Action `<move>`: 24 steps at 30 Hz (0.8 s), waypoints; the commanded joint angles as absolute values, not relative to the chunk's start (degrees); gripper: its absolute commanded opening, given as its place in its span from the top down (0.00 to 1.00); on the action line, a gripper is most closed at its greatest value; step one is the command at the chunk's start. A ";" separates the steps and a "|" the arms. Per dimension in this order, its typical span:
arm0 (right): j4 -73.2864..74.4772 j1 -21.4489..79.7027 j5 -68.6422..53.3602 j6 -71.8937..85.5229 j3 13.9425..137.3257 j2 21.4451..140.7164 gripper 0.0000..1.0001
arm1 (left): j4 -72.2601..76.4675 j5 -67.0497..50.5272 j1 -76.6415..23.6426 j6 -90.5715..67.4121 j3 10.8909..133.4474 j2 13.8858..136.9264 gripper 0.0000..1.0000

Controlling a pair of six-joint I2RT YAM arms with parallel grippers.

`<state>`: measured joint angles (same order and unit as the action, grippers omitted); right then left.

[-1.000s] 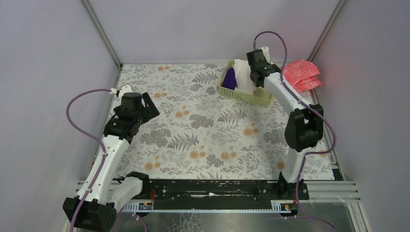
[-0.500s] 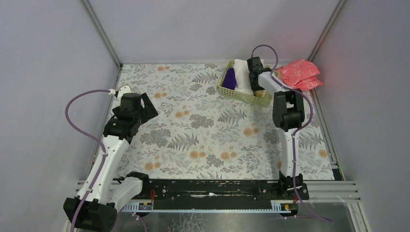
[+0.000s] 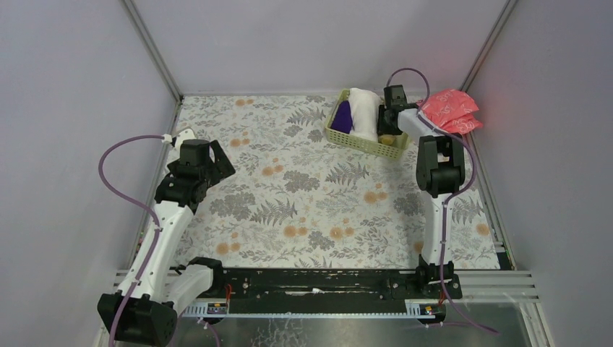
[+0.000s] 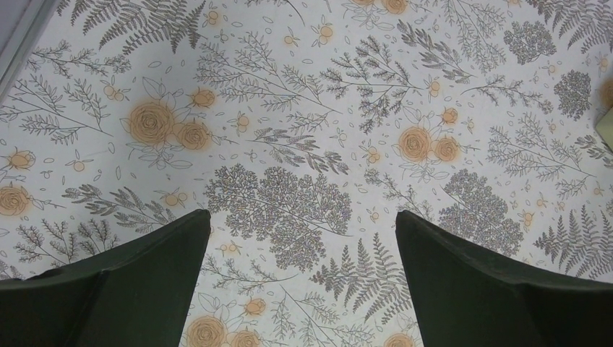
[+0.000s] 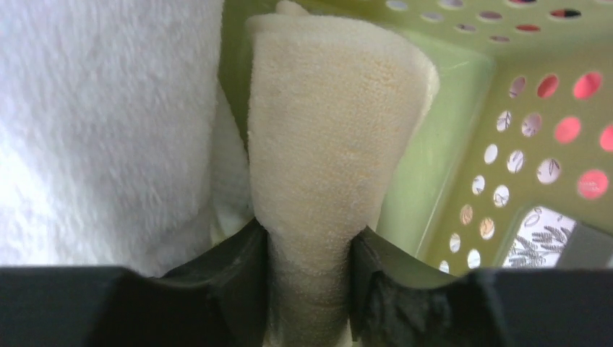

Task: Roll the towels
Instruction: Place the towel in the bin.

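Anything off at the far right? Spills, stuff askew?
Nothing spilled or damaged. The green basket sits skewed to the table edges, holding the purple towel, white towel and yellow towel. The right gripper pinches the yellow towel. The pink packets lie in a loose heap by the far right wall.

Robot test cell, lab-like. Plain lilac-grey panels (image 3: 72,108) on three sides, metal corner posts (image 3: 152,52). Desk (image 3: 303,210) under fern-and-flower cloth. Left arm (image 3: 170,224), right arm (image 3: 436,210) bolted to black rail (image 3: 318,278), purple cables (image 3: 407,70) looping.
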<state>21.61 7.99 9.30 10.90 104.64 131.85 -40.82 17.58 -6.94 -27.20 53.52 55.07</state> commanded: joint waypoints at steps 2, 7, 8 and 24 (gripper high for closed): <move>20.02 8.34 7.99 11.23 101.88 124.15 0.49 | -39.64 16.79 -5.91 -26.40 53.02 55.18 0.00; 20.39 8.32 8.33 11.72 102.31 122.40 0.41 | -39.64 16.74 -5.23 -26.37 52.87 55.11 0.00; 20.35 8.34 8.75 11.79 102.03 121.97 0.40 | -39.64 16.64 -5.15 -26.38 52.83 55.11 0.00; 22.24 8.35 4.26 13.81 85.62 96.25 0.22 | -36.56 9.29 -4.95 -24.55 52.89 50.02 0.00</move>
<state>22.35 7.99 7.70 12.29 89.91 109.49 -40.62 12.91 -5.19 -26.39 53.23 53.71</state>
